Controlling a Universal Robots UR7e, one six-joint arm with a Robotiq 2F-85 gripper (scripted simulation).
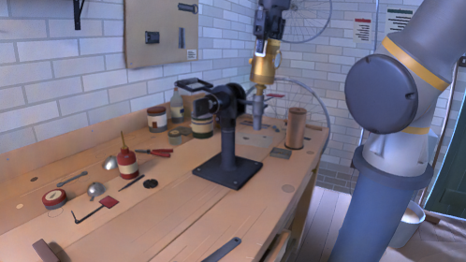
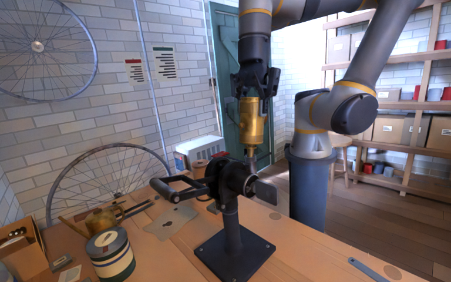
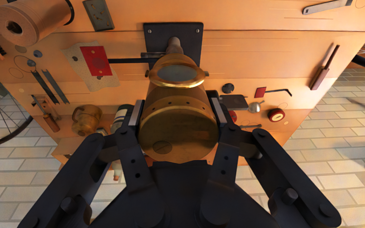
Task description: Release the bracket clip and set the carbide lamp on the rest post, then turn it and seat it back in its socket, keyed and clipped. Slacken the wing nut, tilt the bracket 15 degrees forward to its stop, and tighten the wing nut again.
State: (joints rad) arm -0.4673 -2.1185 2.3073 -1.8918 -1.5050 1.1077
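At the far end of the workbench the brass carbide lamp (image 1: 265, 65) (image 2: 251, 119) (image 3: 176, 107) stands upright in the grey socket, behind the dark bracket stand (image 1: 228, 140) (image 2: 232, 212). My gripper (image 1: 265, 35) (image 2: 253, 87) (image 3: 177, 113) comes down over the lamp's top, and its fingers are closed on the two sides of the brass body. The lamp's round lens faces away from me, toward the stand. The bracket head (image 2: 229, 181) carries a wing nut (image 2: 264, 192) on its near side and a rectangular frame (image 2: 176, 188) reaching to the left. The socket is in view under the lamp, beside the head.
A striped tin (image 2: 111, 254) and a brass can (image 2: 101, 217) stand left of the stand, with a wooden cylinder (image 1: 295, 127) to the socket's right. A red oiler (image 1: 127, 161), pliers (image 1: 156, 151) and small parts lie along the bench. A spanner (image 2: 366, 269) lies near the front edge.
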